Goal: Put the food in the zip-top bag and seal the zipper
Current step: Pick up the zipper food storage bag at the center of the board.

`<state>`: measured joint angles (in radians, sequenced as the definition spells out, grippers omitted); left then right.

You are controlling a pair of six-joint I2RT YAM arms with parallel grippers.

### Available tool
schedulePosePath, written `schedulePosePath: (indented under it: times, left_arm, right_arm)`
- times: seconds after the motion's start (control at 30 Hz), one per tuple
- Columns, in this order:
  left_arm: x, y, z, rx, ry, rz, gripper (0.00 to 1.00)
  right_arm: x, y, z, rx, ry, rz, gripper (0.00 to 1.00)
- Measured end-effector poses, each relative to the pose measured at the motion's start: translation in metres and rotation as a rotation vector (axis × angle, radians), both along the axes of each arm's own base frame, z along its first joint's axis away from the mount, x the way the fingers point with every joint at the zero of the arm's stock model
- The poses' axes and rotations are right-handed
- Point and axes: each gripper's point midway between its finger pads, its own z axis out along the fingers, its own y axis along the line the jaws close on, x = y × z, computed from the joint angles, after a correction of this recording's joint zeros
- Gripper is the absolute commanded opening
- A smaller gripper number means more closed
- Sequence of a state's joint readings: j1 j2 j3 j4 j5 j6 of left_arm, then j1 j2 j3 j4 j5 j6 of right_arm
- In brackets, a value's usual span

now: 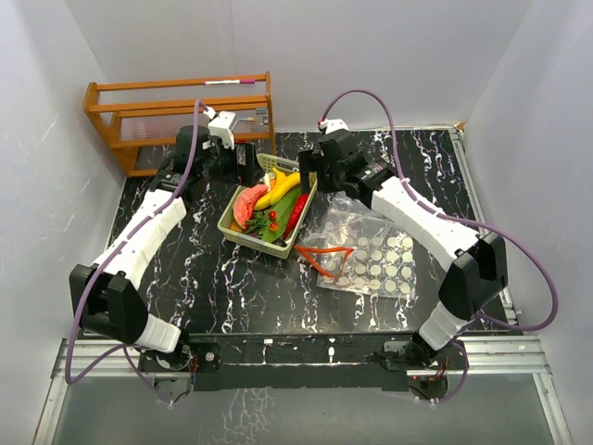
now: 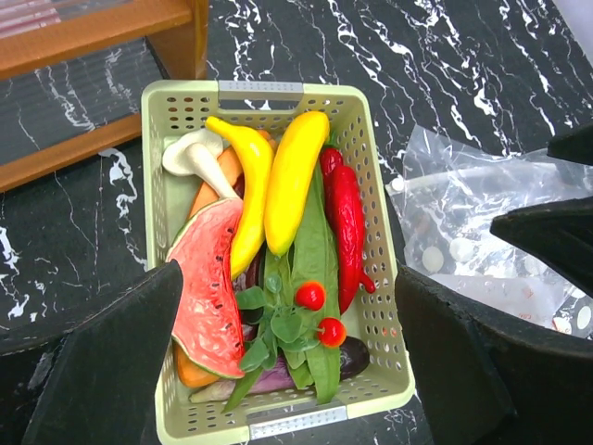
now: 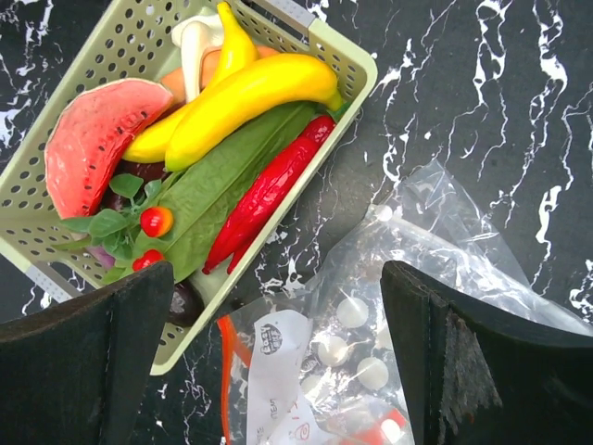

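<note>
Top view: the food, with banana, watermelon slice and chilli, is heaped in the green basket between left gripper and right gripper; the zip-top bag lies flat just beside it. Left wrist: jaws wide apart above the basket, gripping nothing. Right wrist: jaws likewise apart, over the basket edge and the bag.

top: you look down from high behind the near edge, whole bench in frame | left wrist: you're close, facing straight down on the basket | right wrist: close, down on basket edge plus bag | all three share basket, bag
</note>
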<state>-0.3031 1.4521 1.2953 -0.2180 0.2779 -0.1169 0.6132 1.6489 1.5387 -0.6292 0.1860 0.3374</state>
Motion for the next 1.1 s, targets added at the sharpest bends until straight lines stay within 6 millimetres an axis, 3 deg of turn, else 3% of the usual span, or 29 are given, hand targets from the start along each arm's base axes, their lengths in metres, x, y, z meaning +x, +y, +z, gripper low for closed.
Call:
schedulePosePath:
  times: [0.27, 0.43, 0.53, 0.73, 0.9, 1.1]
  left_arm:
    - [0.000, -0.002, 0.004, -0.017, 0.002, -0.003, 0.97]
    - [-0.004, 0.002, -0.008, 0.007, 0.030, 0.009, 0.97]
    - [-0.007, 0.004, -0.016, 0.018, 0.050, 0.009, 0.97]
    - [-0.018, 0.008, -0.041, 0.042, 0.106, 0.010, 0.97]
    - [-0.034, 0.014, -0.065, 0.065, 0.164, 0.016, 0.97]
    - [-0.037, 0.017, -0.059, 0.070, 0.139, 0.017, 0.97]
  right_arm:
    - [-0.018, -0.012, 0.010, -0.063, -0.052, 0.107, 0.98]
    - [-0.031, -0.014, 0.007, -0.118, -0.049, 0.173, 0.98]
    - [-0.051, -0.004, 0.002, -0.199, -0.044, 0.232, 0.95]
    - [-0.109, 0.028, -0.015, -0.318, -0.025, 0.389, 0.91]
    - [-0.135, 0.021, -0.030, -0.443, 0.004, 0.420, 0.91]
    - [-0.144, 0.015, -0.035, -0.588, -0.028, 0.425, 0.92]
